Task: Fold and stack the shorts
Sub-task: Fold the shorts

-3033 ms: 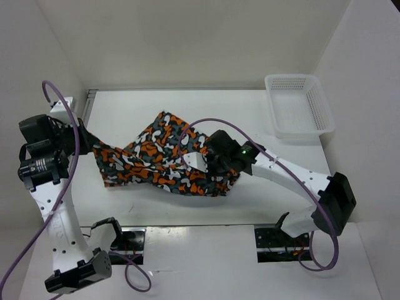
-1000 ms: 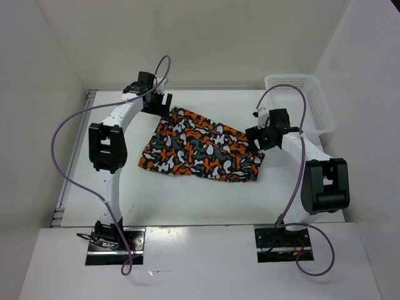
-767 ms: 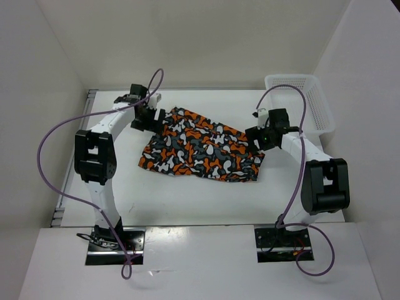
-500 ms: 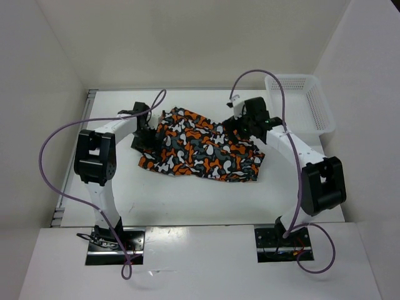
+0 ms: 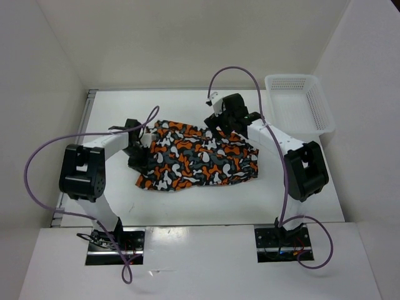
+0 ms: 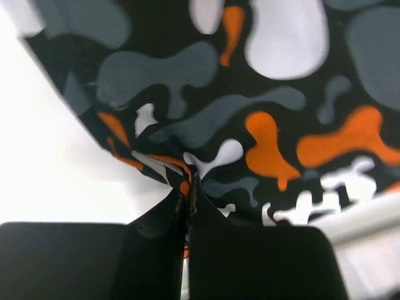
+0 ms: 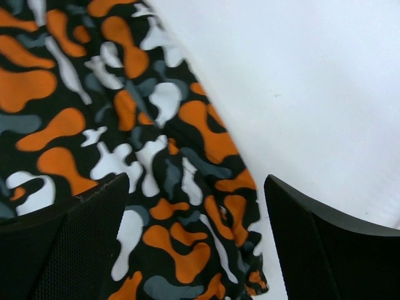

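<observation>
One pair of shorts only, lying mid-worktop, loosely spread. No clean fold shows and nothing is stacked, so the task looks early, with folding and stacking both left. Left tool is pinched together on the shorts' left edge, cloth puckering at its jaws. Right tool stands wide apart over the far right edge, gripping nothing. Soft cloth, blotchy orange, grey, black and white camo, rumpled along the far edge.
</observation>
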{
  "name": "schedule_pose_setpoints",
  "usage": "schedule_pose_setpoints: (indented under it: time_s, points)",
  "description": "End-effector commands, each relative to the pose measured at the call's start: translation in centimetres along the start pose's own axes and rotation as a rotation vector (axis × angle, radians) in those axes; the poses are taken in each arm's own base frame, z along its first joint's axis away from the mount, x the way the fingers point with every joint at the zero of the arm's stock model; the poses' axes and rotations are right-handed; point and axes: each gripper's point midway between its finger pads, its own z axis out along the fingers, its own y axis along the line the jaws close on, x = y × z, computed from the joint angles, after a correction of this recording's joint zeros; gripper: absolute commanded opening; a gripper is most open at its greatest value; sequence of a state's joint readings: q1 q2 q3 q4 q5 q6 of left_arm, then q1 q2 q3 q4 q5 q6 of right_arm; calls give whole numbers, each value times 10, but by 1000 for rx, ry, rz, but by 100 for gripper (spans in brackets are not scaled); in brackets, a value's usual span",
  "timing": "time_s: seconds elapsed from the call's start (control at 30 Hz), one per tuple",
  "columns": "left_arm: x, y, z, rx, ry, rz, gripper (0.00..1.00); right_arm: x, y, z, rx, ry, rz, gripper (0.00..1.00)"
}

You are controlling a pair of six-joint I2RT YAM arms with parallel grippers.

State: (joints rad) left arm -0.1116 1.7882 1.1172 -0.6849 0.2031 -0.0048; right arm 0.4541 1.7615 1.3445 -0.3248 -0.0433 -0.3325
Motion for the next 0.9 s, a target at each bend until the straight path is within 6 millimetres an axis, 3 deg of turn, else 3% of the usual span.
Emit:
schedule_pose_setpoints:
  time_s: [0.0, 0.03, 0.1, 0.17, 0.2, 0.23, 0.33, 0.37, 0.43, 0.47, 0.5, 0.6, 0.63, 0.67, 0.87]
  points:
    - [27, -16, -42, 43, -15, -7, 0, -44, -3, -10, 18, -114, -23, 93]
    - [24, -17, -52, 52, -41, -11, 0, -45, 3, -9, 2, -118, -29, 93]
    - [30, -30, -70, 101, -4, -23, 9, -43, 4, -10, -1, -109, -29, 94]
    - [29, -31, -71, 92, -2, -13, 38, -43, 2, -10, 11, -106, -28, 94]
    - [20, -22, -75, 67, -47, -21, 56, -45, -2, -14, 30, -111, -27, 94]
    - [10, -5, -78, 13, -88, -41, 61, -40, 0, -12, 27, -101, -27, 94]
    - [-49, 25, -98, -43, -295, -58, 71, -31, -1, -13, 34, -78, -38, 94]
    - [-75, 32, -106, -47, -384, -47, 73, -20, -2, -12, 33, -50, -41, 94]
    - [-101, 45, -94, -51, -393, -54, 75, -4, -9, -10, 39, -13, -25, 93]
    - [-126, 44, -106, -39, -441, -36, 75, -1, -19, -11, 54, -8, -29, 93]
    - [-135, 53, -88, -24, -411, -51, 75, 12, -21, -9, 53, 19, -37, 90]
    - [-170, 62, -72, -10, -446, -37, 76, 37, -40, -6, 101, 81, -54, 86]
    - [-174, 65, -65, -8, -439, -39, 76, 45, -44, -6, 104, 97, -54, 85]
    - [-177, 66, -47, 0, -405, -41, 76, 53, -46, -6, 105, 115, -55, 85]
    - [-174, 73, -18, 13, -328, -65, 76, 76, -43, -18, 102, 166, -64, 85]
